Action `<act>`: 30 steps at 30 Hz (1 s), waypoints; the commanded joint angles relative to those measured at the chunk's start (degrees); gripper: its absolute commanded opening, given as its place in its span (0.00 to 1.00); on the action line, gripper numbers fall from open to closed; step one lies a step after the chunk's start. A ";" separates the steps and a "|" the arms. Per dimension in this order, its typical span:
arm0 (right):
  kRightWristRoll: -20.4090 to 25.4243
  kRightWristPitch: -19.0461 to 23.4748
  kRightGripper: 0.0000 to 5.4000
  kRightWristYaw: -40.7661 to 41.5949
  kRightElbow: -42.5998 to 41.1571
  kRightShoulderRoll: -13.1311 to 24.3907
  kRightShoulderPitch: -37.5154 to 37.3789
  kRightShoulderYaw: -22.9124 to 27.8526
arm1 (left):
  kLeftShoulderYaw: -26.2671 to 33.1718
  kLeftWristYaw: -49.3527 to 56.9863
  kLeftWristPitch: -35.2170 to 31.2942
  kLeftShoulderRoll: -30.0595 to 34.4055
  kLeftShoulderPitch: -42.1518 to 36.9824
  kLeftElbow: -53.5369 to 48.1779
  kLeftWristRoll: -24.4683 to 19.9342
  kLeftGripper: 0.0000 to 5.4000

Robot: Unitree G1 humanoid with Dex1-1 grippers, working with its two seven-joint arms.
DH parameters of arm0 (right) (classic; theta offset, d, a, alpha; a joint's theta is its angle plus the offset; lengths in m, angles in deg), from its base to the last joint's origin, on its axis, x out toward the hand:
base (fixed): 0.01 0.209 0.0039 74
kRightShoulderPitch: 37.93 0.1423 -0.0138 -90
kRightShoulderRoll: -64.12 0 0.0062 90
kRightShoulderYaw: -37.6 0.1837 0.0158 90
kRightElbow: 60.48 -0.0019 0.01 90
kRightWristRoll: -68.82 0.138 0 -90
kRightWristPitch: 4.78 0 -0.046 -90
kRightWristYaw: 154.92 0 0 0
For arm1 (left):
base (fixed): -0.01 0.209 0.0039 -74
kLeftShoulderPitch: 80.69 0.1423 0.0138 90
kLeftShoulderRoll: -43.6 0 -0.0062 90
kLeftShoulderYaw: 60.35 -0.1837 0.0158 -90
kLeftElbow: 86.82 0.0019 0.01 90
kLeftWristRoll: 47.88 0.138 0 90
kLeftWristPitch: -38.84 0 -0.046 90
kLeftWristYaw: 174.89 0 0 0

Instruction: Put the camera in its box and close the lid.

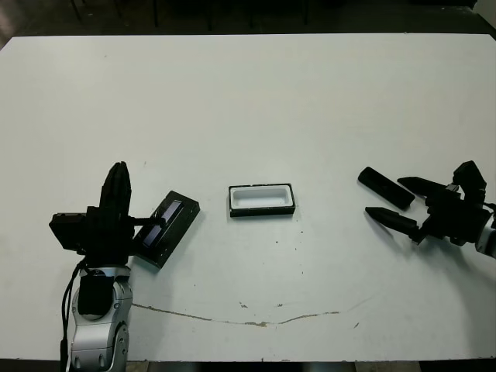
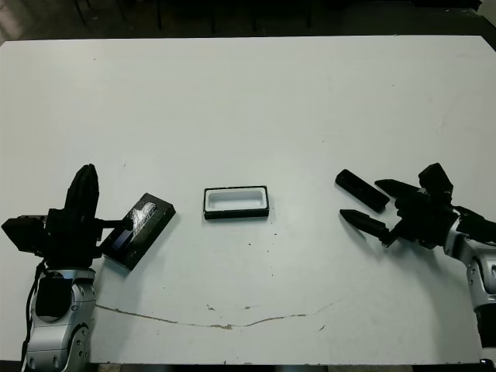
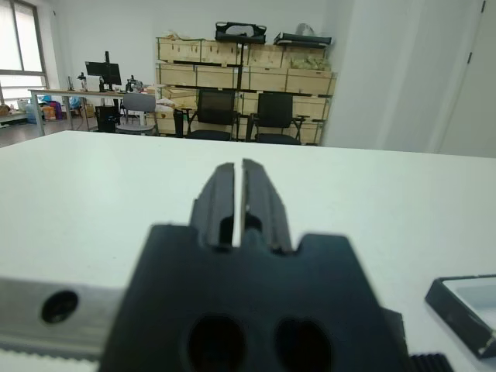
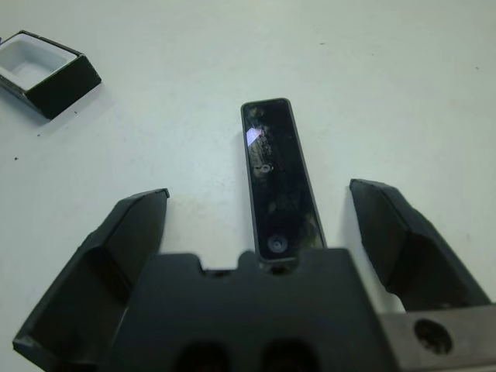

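The box (image 1: 262, 200) sits open near the middle of the white desk (image 1: 256, 101). To its left the lid (image 1: 166, 227) lies askew, outer side up. The left gripper (image 1: 118, 186) points roughly level just beside the lid, fingers pressed together, holding nothing. Well to the right of the box, the right gripper (image 1: 397, 203) reaches in low, fingers spread wide either side of the camera (image 4: 280, 180), which lies flat, unheld.
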 commanded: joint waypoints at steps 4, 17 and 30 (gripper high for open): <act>1.82 4.52 1.00 -2.76 -1.49 -2.24 -3.10 1.38 | 0.47 0.24 -1.20 0.56 1.14 0.29 0.20 0.00; -3.16 2.63 0.75 -13.07 -7.33 -3.77 -5.75 0.95 | 0.95 -0.48 -0.43 1.01 0.79 0.95 -0.08 0.00; -8.04 0.56 0.31 -7.42 -9.88 2.49 -4.24 -2.27 | 1.10 -0.33 -0.27 0.88 0.43 0.94 0.02 0.00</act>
